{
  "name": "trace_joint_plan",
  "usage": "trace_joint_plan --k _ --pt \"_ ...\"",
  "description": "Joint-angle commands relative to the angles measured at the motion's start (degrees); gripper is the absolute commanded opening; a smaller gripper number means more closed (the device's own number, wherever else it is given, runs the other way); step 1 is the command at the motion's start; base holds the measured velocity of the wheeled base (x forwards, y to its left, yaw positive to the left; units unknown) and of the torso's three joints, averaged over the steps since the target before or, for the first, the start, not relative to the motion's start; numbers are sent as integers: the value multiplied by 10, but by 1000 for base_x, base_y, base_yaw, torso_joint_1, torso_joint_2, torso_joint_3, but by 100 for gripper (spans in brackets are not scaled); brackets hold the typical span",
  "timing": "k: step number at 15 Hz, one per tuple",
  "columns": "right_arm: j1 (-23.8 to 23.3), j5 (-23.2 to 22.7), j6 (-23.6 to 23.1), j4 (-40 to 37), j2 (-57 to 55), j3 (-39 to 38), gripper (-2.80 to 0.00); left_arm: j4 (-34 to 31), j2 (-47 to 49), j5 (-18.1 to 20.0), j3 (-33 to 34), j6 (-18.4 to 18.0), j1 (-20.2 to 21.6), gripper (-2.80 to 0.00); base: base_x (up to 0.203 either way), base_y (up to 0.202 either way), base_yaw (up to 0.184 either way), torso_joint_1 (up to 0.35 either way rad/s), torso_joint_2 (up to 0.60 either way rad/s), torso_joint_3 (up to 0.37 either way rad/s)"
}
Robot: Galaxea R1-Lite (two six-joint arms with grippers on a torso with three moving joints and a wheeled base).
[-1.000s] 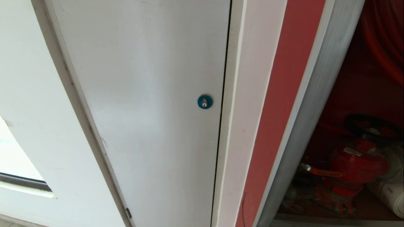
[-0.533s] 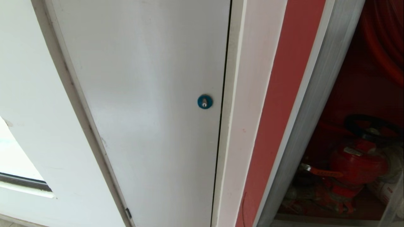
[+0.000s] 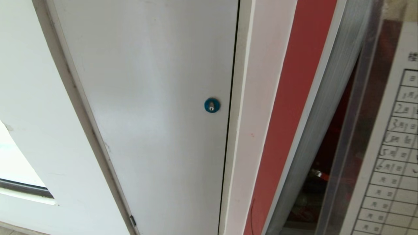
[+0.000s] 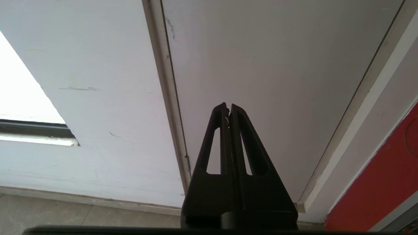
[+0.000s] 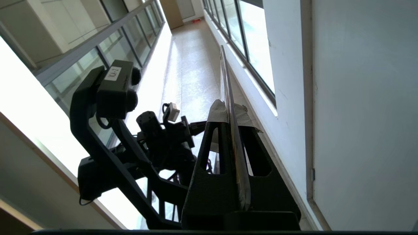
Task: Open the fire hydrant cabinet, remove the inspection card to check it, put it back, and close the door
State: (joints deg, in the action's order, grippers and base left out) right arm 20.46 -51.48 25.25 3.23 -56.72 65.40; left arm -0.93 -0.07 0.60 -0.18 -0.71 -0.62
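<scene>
Checking step in hand: inspection card out of the fire hydrant cabinet, raised before the head camera, printed grid facing it, covering most of the red interior. Right gripper aimed left across the robot's front, down the corridor; jaws clamped on the card's edge, card standing upright between them. Left gripper parked low before the pale grey panel with its blue lock, jaws pressed together, holding nothing. Next, probably: card back into the cabinet, then the door shut.
</scene>
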Motion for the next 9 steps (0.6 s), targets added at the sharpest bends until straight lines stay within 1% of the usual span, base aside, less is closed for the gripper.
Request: trace_joint_plan --k 1,4,8,9 --pt "16 -2 1 21 -49 0 -280 0 1 -1 0 0 0 -280 0 0 0 0 0 0" --pt "44 -2 1 65 -96 2 -280 0 1 0 0 0 0 -280 0 0 0 0 0 0" --pt "52 -1 0 103 -147 12 -280 0 1 0 0 0 0 -280 0 0 0 0 0 0" --pt "63 -1 0 114 -157 15 -280 0 1 0 0 0 0 -280 0 0 0 0 0 0"
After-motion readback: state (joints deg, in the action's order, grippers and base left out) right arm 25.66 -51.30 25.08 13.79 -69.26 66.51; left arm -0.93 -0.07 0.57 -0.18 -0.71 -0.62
